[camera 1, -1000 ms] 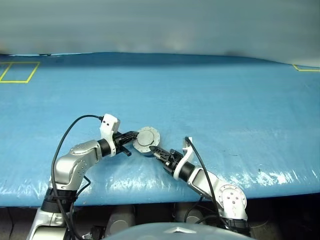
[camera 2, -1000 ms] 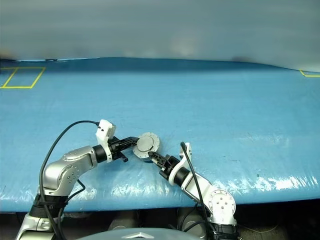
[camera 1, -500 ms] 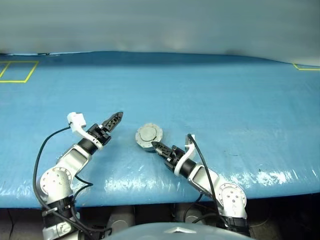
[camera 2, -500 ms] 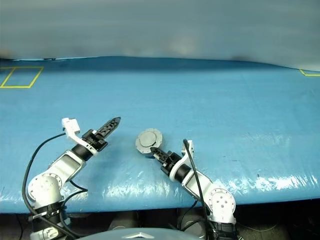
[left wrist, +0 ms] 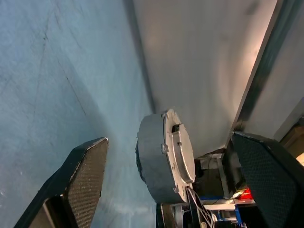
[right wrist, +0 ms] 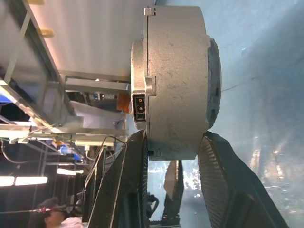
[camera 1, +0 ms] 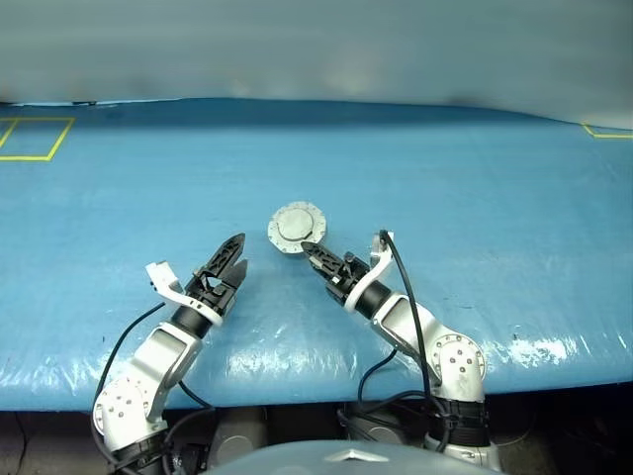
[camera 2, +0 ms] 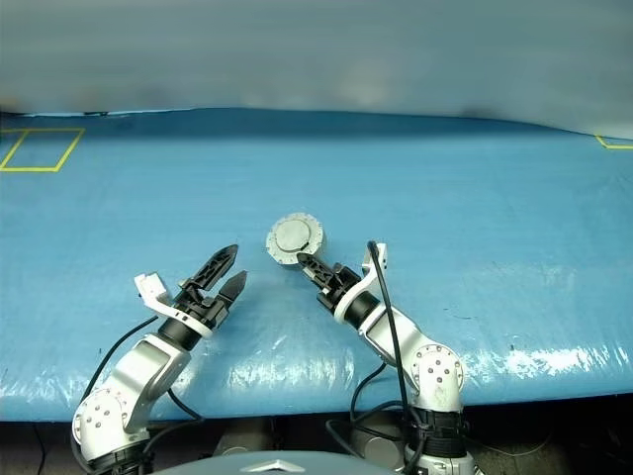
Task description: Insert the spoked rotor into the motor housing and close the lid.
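Note:
The motor housing (right wrist: 178, 85) is a plain grey puck with the lid (camera 1: 294, 225) closed flat over it, smooth side facing up. My right gripper (camera 1: 308, 246) is shut on the housing's near edge, one finger on each flat face. My left gripper (camera 1: 239, 253) stands open to the left of the housing, well apart from it, with nothing between its fingers (left wrist: 88, 175). In the left wrist view the housing (left wrist: 161, 161) is seen edge-on ahead of that gripper. The spoked rotor is hidden.
A blue cover spreads over the whole table (camera 1: 445, 188). Yellow tape outlines lie at the far left (camera 1: 35, 139) and far right (camera 1: 605, 132) corners. The table's front edge (camera 1: 297, 381) runs just behind both wrists. Metal racks and equipment (right wrist: 61, 123) stand beyond the table.
My left gripper opened, rolled over and drew back to the left. The right gripper kept its grip and carried the closed housing up and farther away.

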Motion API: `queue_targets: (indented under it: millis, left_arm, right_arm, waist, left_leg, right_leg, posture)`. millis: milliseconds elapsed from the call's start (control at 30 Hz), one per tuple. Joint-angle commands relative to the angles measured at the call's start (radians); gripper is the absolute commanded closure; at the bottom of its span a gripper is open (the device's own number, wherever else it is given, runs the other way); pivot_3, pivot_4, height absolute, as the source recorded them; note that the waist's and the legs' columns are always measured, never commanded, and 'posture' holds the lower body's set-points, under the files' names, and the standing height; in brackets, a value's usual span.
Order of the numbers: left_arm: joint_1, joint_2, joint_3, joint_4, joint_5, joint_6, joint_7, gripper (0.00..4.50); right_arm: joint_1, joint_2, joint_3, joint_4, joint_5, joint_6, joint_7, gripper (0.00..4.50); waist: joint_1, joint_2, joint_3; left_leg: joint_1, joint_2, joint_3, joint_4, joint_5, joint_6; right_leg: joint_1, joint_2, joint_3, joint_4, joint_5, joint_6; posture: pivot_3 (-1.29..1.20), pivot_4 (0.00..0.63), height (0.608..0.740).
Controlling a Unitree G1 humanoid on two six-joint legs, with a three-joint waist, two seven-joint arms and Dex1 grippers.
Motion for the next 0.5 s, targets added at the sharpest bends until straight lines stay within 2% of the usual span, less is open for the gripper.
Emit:
queue_targets:
  millis: [33,500]
  left_arm:
    - [-0.008,0.017,-0.046,-0.011,-0.035,-0.017,-0.006,0.0]
    - [-0.045,0.036,-0.106,0.046,-0.093,-0.084,-0.075,0.0]
  right_arm:
    - [-0.036,0.024,0.04,-0.098,0.077,-0.009,0.007,3.35]
    - [-0.001,-0.025,0.113,-0.121,0.147,-0.001,-0.007,3.35]
  waist:
    - [0.0,0.0,0.0]
    - [0.0,0.0,0.0]
  left_leg:
    - [0.0,0.0,0.0,0.0,0.0,0.0]
    - [0.0,0.0,0.0,0.0,0.0,0.0]
  right_leg:
    - [0.0,0.0,0.0,0.0,0.0,0.0]
    - [0.0,0.0,0.0,0.0,0.0,0.0]
  posture:
    - [0.0,0.15,0.74]
    - [0.0,0.15,0.74]
